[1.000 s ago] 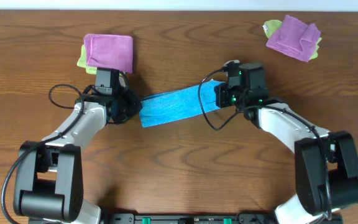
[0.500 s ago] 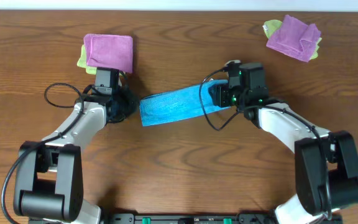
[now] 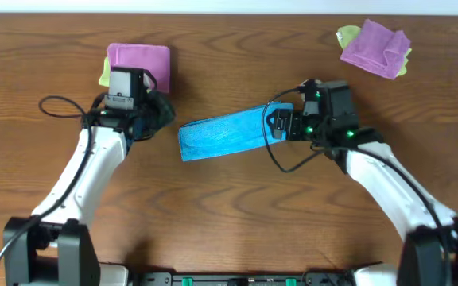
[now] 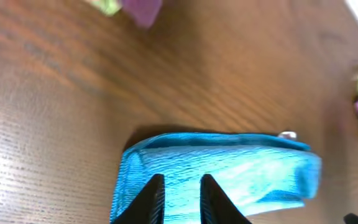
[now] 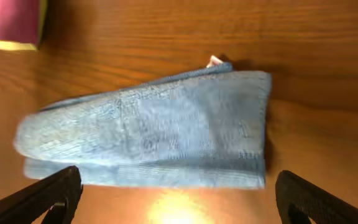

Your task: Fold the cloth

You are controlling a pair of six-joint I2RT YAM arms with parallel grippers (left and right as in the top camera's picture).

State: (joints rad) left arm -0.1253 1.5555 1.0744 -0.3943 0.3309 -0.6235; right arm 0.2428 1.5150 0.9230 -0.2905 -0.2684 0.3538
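Note:
The blue cloth [image 3: 221, 135] lies on the wooden table as a long folded strip, slanting up to the right. My left gripper [image 3: 156, 119] is off its left end, apart from it. In the left wrist view the cloth [image 4: 229, 162] lies beyond my left gripper [image 4: 182, 180], whose jaws stand a narrow gap apart with nothing between them. My right gripper [image 3: 281, 125] is at the strip's right end. In the right wrist view the cloth [image 5: 154, 130] lies flat ahead of my right gripper [image 5: 178, 180], which is wide open and empty.
A purple cloth on a yellow-green one [image 3: 137, 63] lies at the back left, close behind my left arm. Another purple and yellow-green pile [image 3: 376, 44] lies at the back right. Cables loop beside both wrists.
My left gripper has let go of the cloth's left end and pulled back up and left. My right gripper has opened wide and risen. The cloth stays on the table.

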